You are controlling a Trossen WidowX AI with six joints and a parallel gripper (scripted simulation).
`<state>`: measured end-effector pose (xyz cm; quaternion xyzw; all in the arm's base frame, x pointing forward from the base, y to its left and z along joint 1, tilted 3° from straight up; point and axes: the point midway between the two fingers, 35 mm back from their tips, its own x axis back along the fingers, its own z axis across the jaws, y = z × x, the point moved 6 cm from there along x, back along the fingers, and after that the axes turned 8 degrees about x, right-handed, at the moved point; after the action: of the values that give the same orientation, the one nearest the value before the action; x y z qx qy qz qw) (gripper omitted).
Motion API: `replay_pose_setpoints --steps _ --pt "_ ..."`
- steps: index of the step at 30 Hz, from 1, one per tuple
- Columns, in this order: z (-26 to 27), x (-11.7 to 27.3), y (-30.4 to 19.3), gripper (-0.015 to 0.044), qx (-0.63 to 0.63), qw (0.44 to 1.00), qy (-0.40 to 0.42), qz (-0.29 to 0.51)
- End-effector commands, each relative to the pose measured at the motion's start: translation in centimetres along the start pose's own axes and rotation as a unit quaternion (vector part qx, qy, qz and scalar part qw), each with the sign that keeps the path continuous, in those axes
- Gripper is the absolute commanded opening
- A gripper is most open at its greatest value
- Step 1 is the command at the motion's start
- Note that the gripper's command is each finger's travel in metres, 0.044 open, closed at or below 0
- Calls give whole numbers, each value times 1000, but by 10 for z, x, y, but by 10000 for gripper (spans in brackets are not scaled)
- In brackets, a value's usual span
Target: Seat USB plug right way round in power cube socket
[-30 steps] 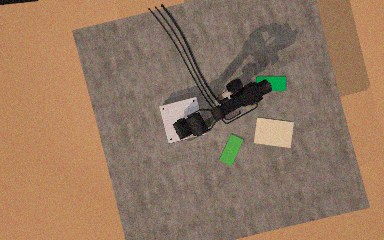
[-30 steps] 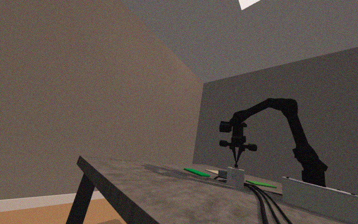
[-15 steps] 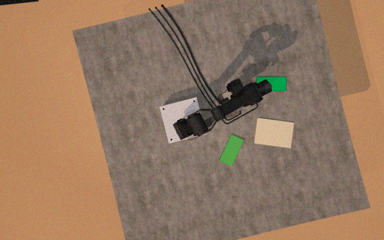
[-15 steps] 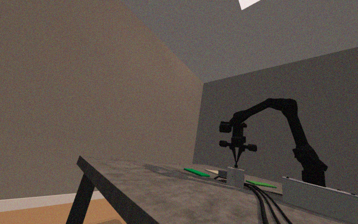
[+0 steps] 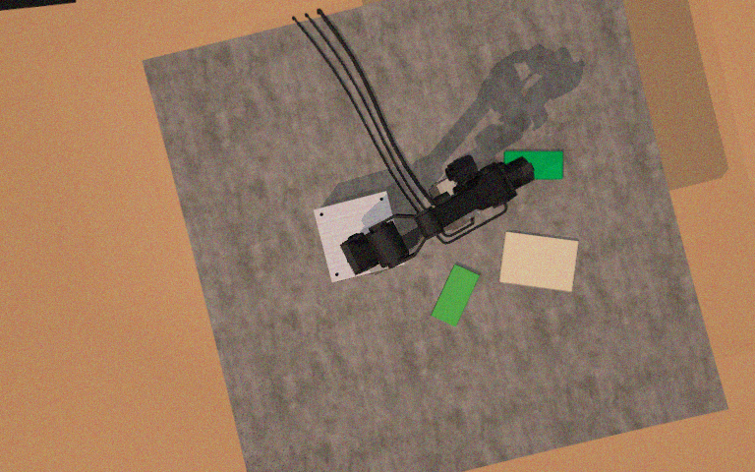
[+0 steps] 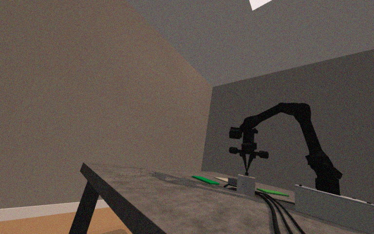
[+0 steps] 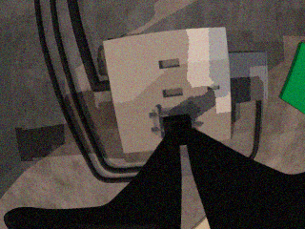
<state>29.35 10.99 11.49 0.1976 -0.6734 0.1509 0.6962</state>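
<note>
claw [image 7: 179, 129] clamped on plug [image 7: 178, 118], pointing straight down | plug at top face of cube [image 7: 136, 83], near its lower sockets, depth unclear | done: plug gripped | left, by my judgement: confirm turn, seat fully, release, withdraw

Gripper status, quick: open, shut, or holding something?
Gripper: shut on the USB plug, above the top of the power cube.

Matt pale plastic power cube [image 7: 162, 90], matt black hand [image 7: 179, 129], rough mottled grey table top [image 5: 333, 361], 3 dull black cables [image 5: 356, 94].
</note>
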Motion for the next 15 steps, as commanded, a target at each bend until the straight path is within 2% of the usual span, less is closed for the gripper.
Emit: replay_pose_setpoints --steps 1,15 --pt "0 -2 0 0 2 1000 0 -1" --pt "0 -4 0 0 2 1000 0 -1"
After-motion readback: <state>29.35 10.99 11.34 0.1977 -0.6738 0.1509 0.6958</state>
